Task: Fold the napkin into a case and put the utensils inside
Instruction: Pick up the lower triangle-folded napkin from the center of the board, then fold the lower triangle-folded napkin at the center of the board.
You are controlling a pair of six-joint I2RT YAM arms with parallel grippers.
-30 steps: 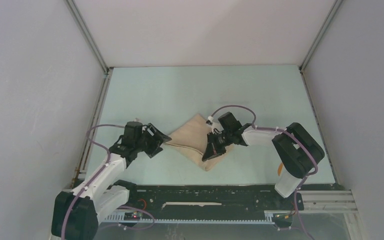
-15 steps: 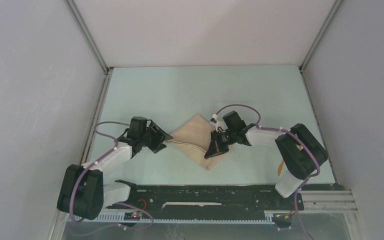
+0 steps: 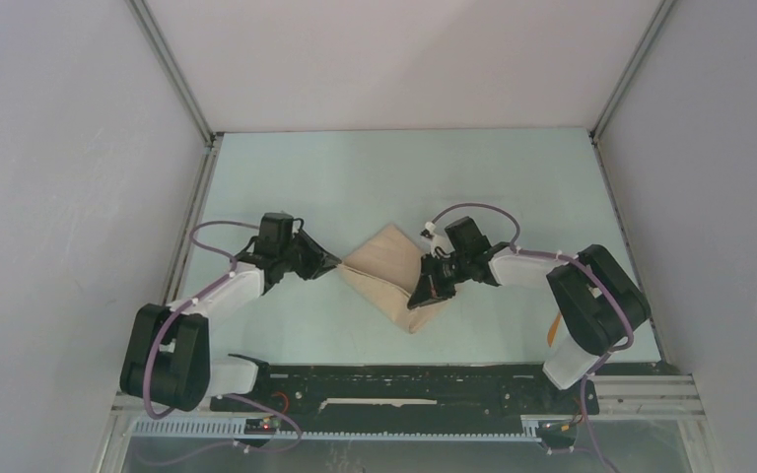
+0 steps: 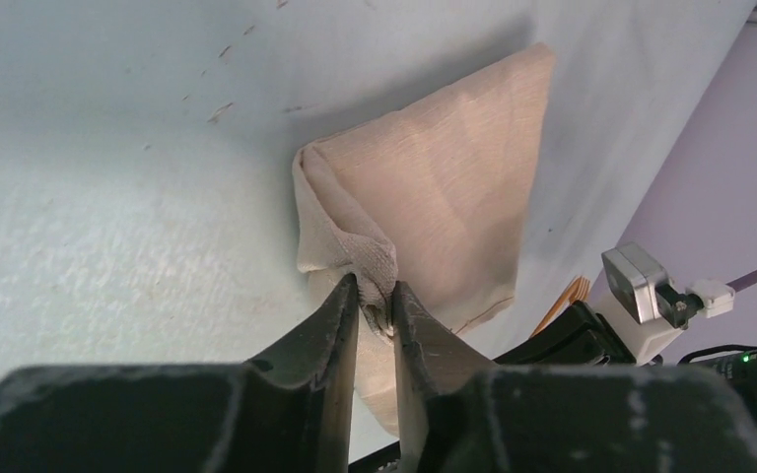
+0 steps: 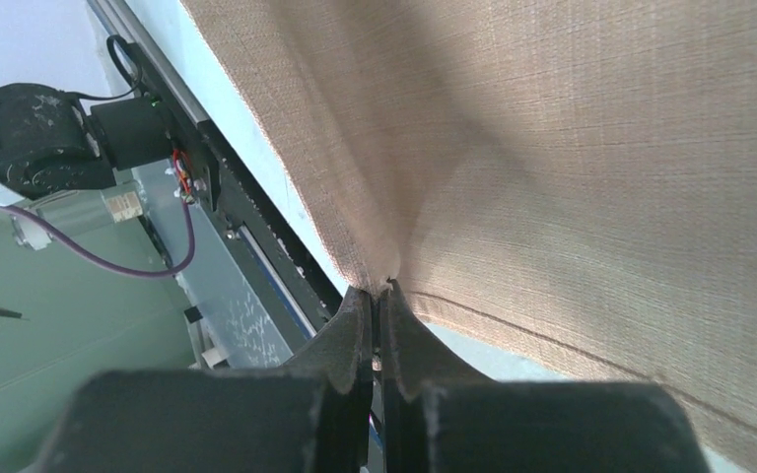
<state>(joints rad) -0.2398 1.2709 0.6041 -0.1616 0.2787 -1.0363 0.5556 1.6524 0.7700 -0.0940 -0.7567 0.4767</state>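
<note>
pale blue table (image 3: 355, 182), plain beige napkin (image 3: 384, 268)

There is nothing to read here — no words, no numbers, no signs. The napkin (image 4: 444, 187) is plain cloth. The worktop (image 3: 355, 177) has only a few small scuff marks — they are not letters.
</note>
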